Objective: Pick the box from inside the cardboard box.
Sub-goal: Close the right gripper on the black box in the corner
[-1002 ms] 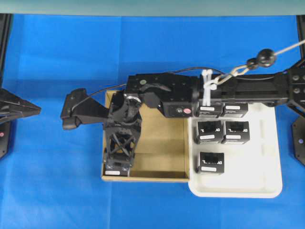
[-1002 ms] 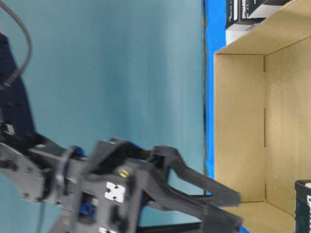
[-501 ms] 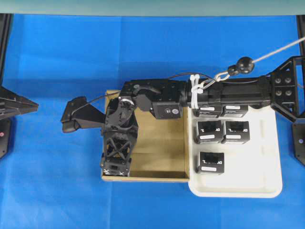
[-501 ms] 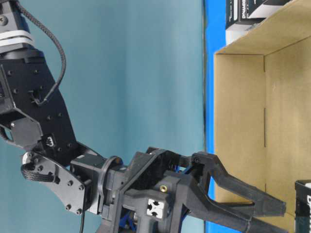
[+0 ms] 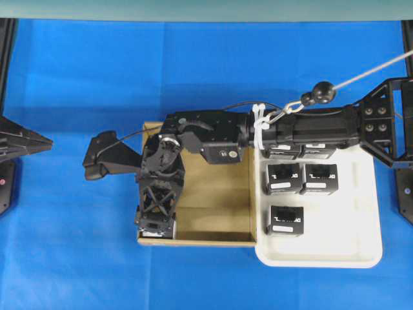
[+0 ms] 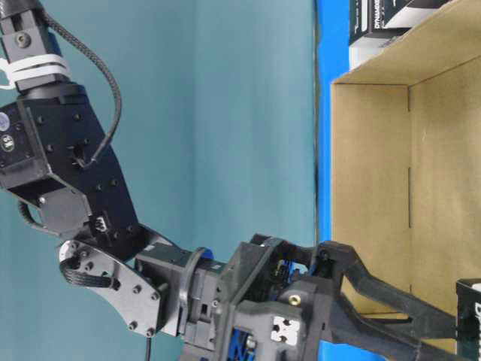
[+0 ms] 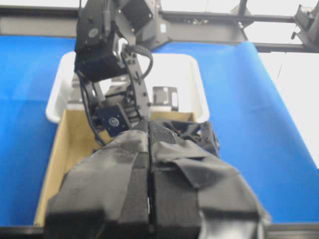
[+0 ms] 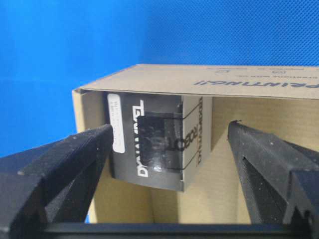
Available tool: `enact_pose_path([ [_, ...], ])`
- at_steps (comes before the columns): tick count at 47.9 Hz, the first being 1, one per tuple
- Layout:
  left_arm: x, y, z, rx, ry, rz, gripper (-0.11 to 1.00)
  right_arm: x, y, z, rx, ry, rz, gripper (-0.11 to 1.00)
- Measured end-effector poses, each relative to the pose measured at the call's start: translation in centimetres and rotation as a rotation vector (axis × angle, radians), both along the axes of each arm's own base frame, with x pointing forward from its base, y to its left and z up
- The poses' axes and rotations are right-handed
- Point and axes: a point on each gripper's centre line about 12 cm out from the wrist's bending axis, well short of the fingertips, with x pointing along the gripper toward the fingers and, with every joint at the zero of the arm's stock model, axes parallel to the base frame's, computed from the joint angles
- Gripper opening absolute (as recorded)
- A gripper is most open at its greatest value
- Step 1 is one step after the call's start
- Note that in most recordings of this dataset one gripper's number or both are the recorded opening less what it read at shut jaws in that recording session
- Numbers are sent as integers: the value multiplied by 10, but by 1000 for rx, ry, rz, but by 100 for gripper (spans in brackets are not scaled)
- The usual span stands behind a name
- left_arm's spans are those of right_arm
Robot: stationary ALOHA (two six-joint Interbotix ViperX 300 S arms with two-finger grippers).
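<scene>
A black box [image 8: 154,149] with white lettering and a white label strip stands in a corner of the brown cardboard box [image 8: 209,82]. My right gripper [image 8: 170,130] is open, one finger on each side of the black box and not touching it. From overhead, the right gripper [image 5: 155,223] points down into the front-left corner of the cardboard box [image 5: 216,213] and covers the black box. At table level the black box [image 6: 470,316] shows at the right edge, just beyond the fingers [image 6: 383,289]. My left gripper [image 7: 149,164] is shut and empty, back at the left.
A white plastic tray [image 5: 348,248] touches the cardboard box's right side and holds several similar black boxes [image 5: 286,219]. The right arm [image 5: 303,126] stretches over the tray's back row. Blue cloth [image 5: 71,245] covers the table. The left arm [image 5: 19,139] rests at the left edge.
The right arm has drawn in and its open gripper has sunk lower into the front-left corner of the cardboard box, around the black box. The left arm has stayed still.
</scene>
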Motion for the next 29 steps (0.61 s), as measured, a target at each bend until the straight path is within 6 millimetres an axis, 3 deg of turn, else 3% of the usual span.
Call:
enact_pose_path([
  [29,1,1,0,0,2,8,-7,1,9,-13,-16,5,30,99],
])
